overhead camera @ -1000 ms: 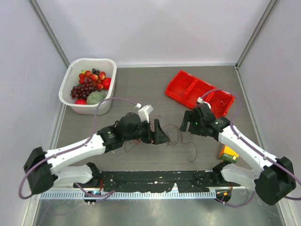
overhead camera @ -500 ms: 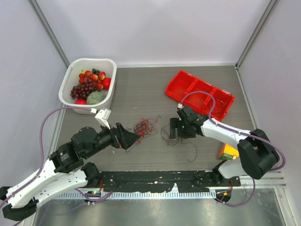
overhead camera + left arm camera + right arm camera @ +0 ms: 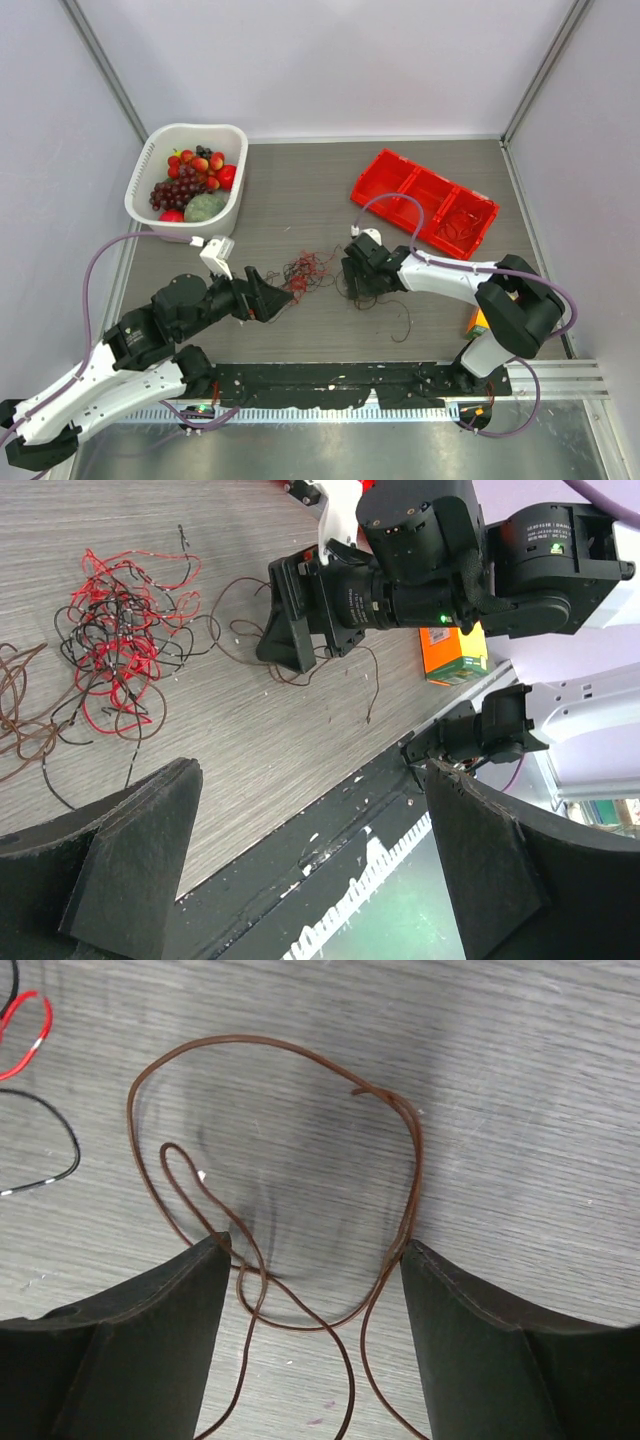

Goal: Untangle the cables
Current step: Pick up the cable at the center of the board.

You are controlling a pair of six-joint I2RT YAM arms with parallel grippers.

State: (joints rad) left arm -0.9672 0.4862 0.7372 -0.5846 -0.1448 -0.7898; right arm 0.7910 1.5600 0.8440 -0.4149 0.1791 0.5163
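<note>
The cables [image 3: 308, 270] are a small tangle of thin red and dark wires lying mid-table; the left wrist view shows them too, cables [image 3: 112, 650]. My left gripper [image 3: 277, 293] hovers just left of the tangle, open and empty, left gripper [image 3: 310, 772]. My right gripper [image 3: 356, 281] is low over the table just right of the tangle. In its wrist view the right gripper [image 3: 312, 1260] is open, its fingers straddling loops of a loose brown wire [image 3: 240, 1038] that lies flat on the wood. Red and black strand ends [image 3: 30, 1020] show at that view's upper left.
A white basket [image 3: 150, 215] of fruit stands at the back left. A red divided tray [image 3: 425, 200] lies at the back right. An orange box [image 3: 480, 322] sits by the right arm's base. A black rail [image 3: 330, 380] runs along the near edge.
My left gripper drew back to the left, opening wide. My right gripper moved left and down over the brown wire, and its jaws narrowed slightly.
</note>
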